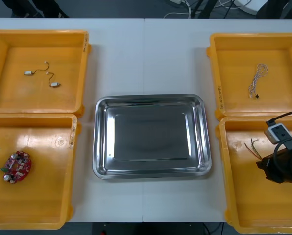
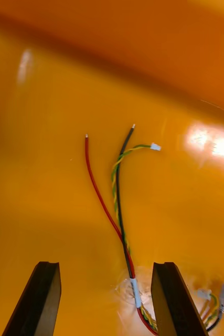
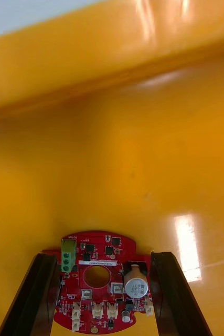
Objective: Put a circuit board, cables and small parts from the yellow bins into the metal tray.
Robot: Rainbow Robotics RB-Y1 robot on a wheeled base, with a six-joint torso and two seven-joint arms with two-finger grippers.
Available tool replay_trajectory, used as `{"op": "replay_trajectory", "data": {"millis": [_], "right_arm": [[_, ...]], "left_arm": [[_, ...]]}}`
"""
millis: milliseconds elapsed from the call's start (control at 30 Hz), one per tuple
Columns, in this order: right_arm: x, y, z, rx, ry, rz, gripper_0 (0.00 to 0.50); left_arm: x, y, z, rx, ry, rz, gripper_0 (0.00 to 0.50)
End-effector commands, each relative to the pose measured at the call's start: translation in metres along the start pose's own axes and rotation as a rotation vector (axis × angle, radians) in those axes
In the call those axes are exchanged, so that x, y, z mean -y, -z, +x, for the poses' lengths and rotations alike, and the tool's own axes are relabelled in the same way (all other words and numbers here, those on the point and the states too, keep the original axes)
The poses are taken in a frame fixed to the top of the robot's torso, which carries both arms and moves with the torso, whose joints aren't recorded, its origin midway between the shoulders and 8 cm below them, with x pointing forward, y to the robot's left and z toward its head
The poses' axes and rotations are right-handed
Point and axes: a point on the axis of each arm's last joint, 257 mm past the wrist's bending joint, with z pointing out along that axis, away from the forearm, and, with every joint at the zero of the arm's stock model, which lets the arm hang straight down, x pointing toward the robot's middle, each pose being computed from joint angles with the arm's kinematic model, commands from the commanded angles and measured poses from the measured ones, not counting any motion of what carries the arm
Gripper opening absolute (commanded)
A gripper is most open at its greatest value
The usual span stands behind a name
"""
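Left pincer (image 3: 104, 257): fingers apart, low inside the near-left yellow bin (image 1: 43, 196), short of the round red circuit board (image 3: 93, 252).
Board: it lies flat on the bin floor, components facing up, beyond my two fingertips. The pads do not touch its edge.
Right pincer (image 2: 106, 265): fingers apart here too, down in the near-right yellow bin (image 1: 244, 205).
Cable: the red and yellow cable (image 2: 120, 231) lies on that bin's floor. Its bound end sits between my fingers, hard by one of them, and its loose red, black and yellow strands fan out away from me.
Metal tray (image 1: 151, 175): bare and shiny, in the middle of the surface (image 1: 151, 54) between the two pairs of bins.
Far-left yellow bin (image 1: 13, 88): small metal parts (image 1: 54, 84), each with its own thin wire, lying near the bin's middle.
Far-right yellow bin (image 1: 278, 58): a twisted white cable (image 1: 257, 78) lying loose on the floor, well apart from my right arm.
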Motion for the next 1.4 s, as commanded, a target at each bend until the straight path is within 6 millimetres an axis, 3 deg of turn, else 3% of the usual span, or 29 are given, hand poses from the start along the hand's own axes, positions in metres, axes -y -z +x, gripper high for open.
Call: {"op": "replay_trajectory", "data": {"millis": [33,800,1400], "right_arm": [[0.011,-0.004,0.02,-0.036,0.096,0.018,0.5],[0.038,-0.01,0.039,-0.081,0.181,0.069,0.5],[0.026,-0.02,0.05,-0.095,0.143,0.031,0.5]], "left_arm": [[-0.014,-0.014,0.02,-0.041,-0.015,-0.016,0.5],[-0.035,-0.029,0.022,0.0,-0.056,-0.042,0.5],[-0.03,-0.037,0.025,0.02,-0.081,-0.026,0.5]]}}
